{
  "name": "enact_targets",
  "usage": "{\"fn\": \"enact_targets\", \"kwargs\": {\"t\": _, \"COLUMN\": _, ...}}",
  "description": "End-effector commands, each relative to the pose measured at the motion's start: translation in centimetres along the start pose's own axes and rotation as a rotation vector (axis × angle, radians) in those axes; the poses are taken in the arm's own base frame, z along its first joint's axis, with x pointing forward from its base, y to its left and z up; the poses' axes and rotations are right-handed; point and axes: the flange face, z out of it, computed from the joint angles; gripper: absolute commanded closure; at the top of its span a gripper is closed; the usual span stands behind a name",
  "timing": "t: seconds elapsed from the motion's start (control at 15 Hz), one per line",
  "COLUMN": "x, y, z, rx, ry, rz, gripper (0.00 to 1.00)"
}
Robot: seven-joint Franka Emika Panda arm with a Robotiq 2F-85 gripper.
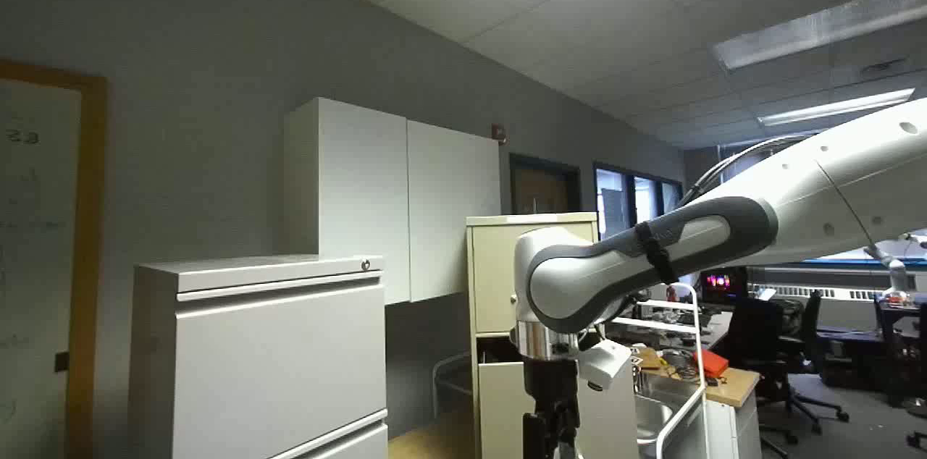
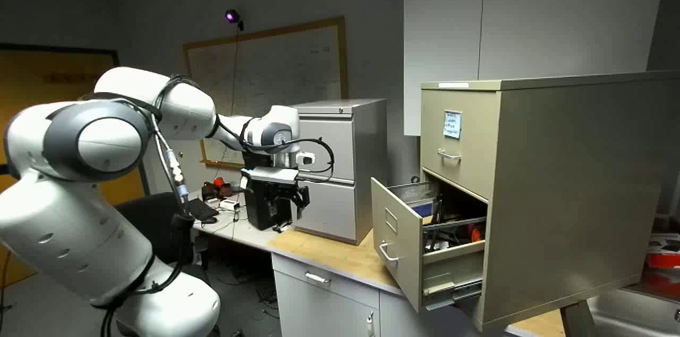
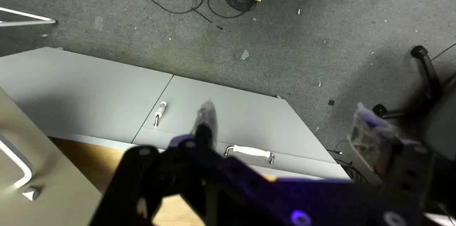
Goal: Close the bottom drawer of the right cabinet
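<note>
See the beige cabinet (image 2: 563,199) near the grey cabinet (image 2: 329,212), with its bottom drawer (image 2: 406,252) out, presumably awaiting a push. Find the gripper (image 3: 285,121) pointing down, apart from the drawer, spread wide, clasping nothing, perhaps to push without needing the handle (image 2: 388,252).

In an ext. view: 1 beige cab. (image 2: 571,188), approx. 3 o'clock, 2 beige drawers (image 2: 475,161); 1 grey cab. (image 2: 367,167) at its 9, 2 grey drawers (image 2: 332,212); 2 cupboard doors (image 2: 563,15) at 2; 1 whiteboard (image 2: 287,74) at 11; 1 bench (image 2: 329,253) at 6; 1 arm (image 2: 111,145) at 9. In an ext. view: 2 ceiling lights (image 1: 833,24), approx. 2 o'clock. Wrist view: 1 hand (image 3: 286,119), 3 handles (image 3: 251,151).
</note>
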Motion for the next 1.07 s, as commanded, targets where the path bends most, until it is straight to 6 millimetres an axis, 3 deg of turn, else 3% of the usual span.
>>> {"fn": "enact_targets", "kwargs": {"t": 0.0, "x": 0.0, "y": 0.0, "z": -0.1, "rx": 0.000, "ry": 0.001, "rz": 0.000, "gripper": 0.00}}
{"fn": "enact_targets", "kwargs": {"t": 0.6, "x": 0.2, "y": 0.1, "z": -0.2, "rx": -0.018, "ry": 0.009, "rz": 0.004, "gripper": 0.00}}
{"fn": "enact_targets", "kwargs": {"t": 1.0, "x": 3.1, "y": 0.4, "z": 1.7, "rx": -0.288, "ry": 0.078, "rz": -0.016, "gripper": 0.00}}
